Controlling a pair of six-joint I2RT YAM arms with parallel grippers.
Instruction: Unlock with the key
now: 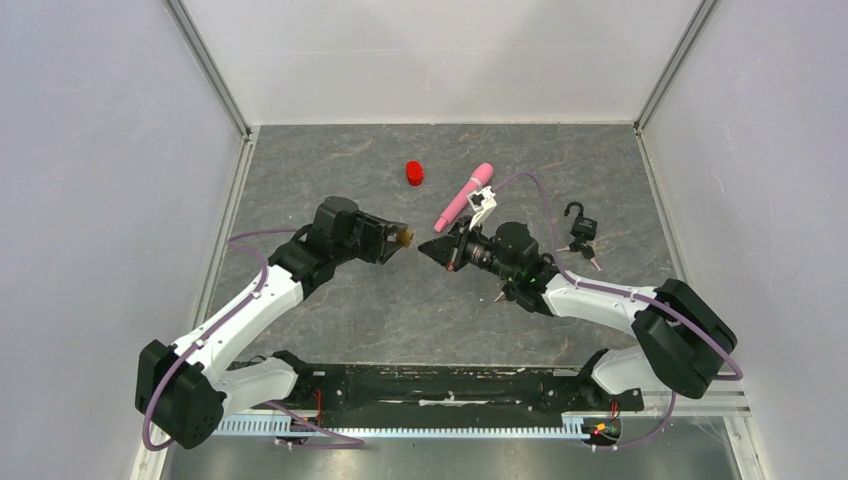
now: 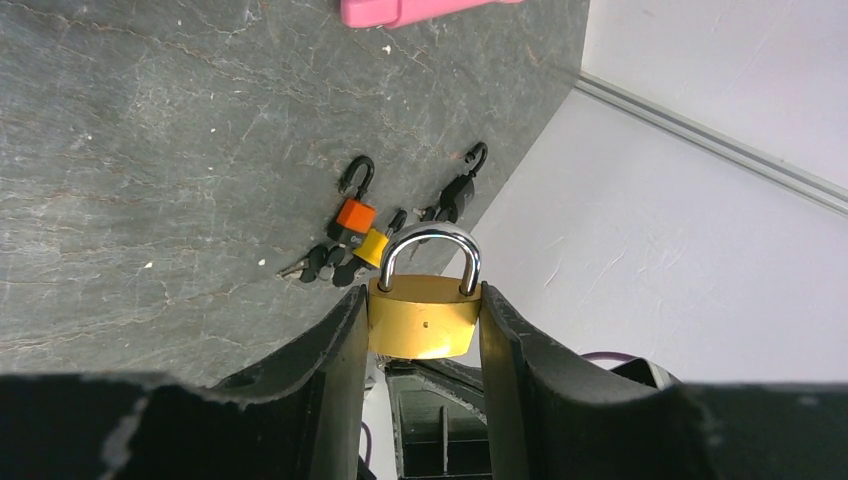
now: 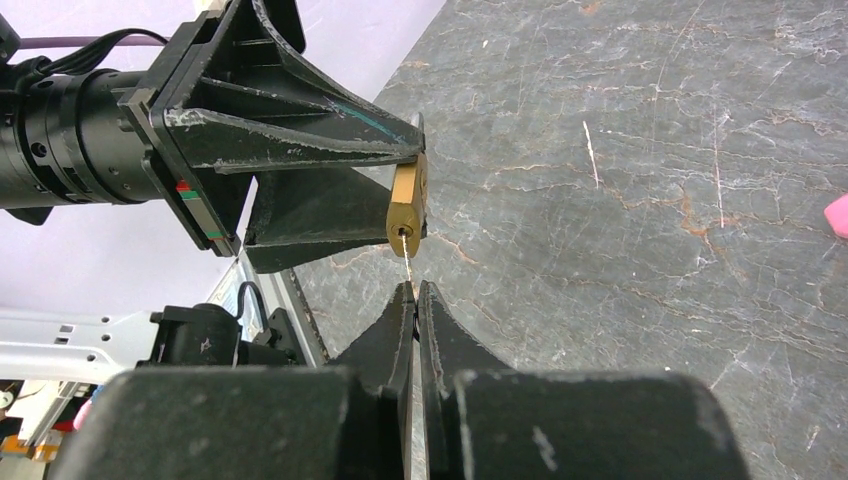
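1. Because the right gripper has its fingers pressed flat together on the key, only a thin silver sliver of blade shows past their tips. The key's head is buried between them.
2. That sliver meets the bottom face of the padlock straight ahead of those tips (whether it sits inside the keyway is too fine to tell).
3. The padlock is clamped by its two narrow edges between the fingers of the left gripper. Its shackle points out beyond their tips, both legs down in the body.
4. Its body is smooth brass with rounded corners, and the shackle is polished steel.
5. Beyond the left fingertips, an orange padlock, a yellow padlock and a black padlock lie on the veined grey table.
6. Farther out, a pink object is cut off by the frame edge.
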